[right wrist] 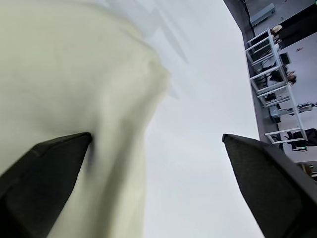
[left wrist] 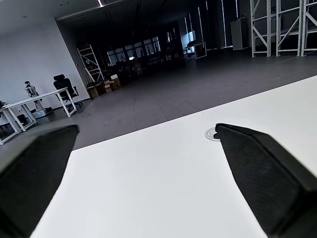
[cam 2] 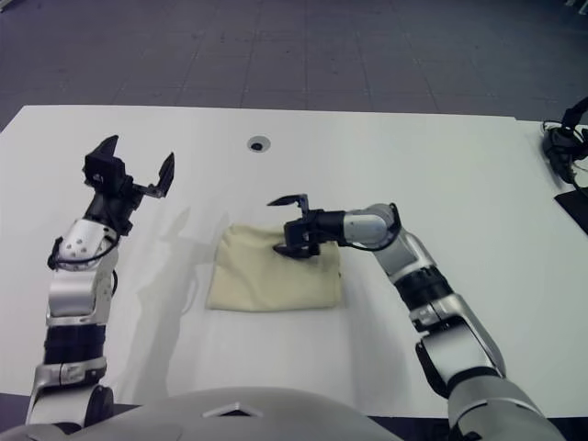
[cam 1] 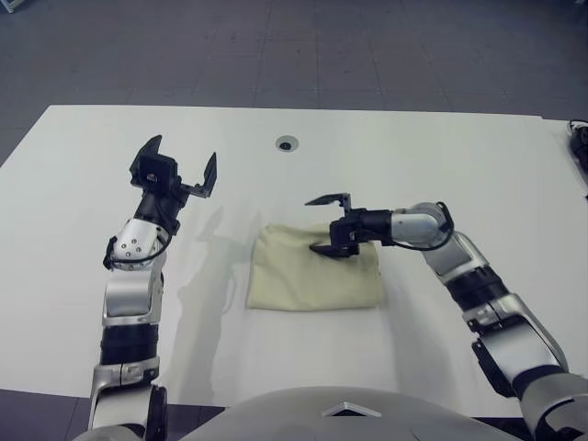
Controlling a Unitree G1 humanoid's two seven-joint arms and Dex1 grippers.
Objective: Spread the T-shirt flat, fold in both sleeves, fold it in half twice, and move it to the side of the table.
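The pale yellow T-shirt lies folded into a small rectangle in the middle of the white table. My right gripper hovers open over the shirt's far right part, its lower finger touching or nearly touching the cloth. In the right wrist view the cloth spreads beneath the left finger only, with bare table under the right one. My left gripper is raised above the table to the left of the shirt, open and holding nothing, clear of the cloth. The left wrist view has its two fingers wide apart over bare table.
A round cable hole sits in the table behind the shirt. Dark cables and gear lie at the far right edge. Bare table surface stretches to the left and right of the shirt.
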